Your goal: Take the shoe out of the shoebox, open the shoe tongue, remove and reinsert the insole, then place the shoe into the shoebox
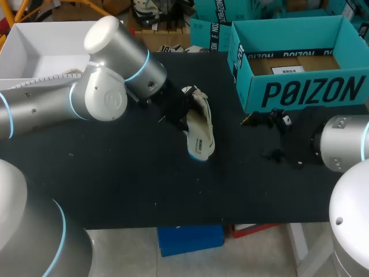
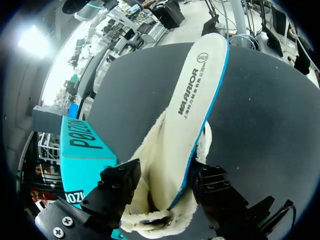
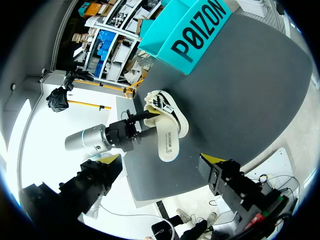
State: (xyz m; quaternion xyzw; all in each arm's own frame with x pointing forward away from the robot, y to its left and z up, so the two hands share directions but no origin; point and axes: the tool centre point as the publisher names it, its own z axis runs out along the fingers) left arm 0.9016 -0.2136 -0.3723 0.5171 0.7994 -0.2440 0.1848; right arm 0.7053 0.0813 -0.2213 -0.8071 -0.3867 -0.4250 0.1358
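Insole [image 2: 197,95] juts half out of shoe [image 2: 145,215], left claw [image 2: 165,179] closed across both (right claw's [image 1: 262,137] open), so best pull straight, without twisting.

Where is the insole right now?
In the head view, the insole is at mid-table, left of the teal shoebox, sticking out of the shoe gripped in the left tool.
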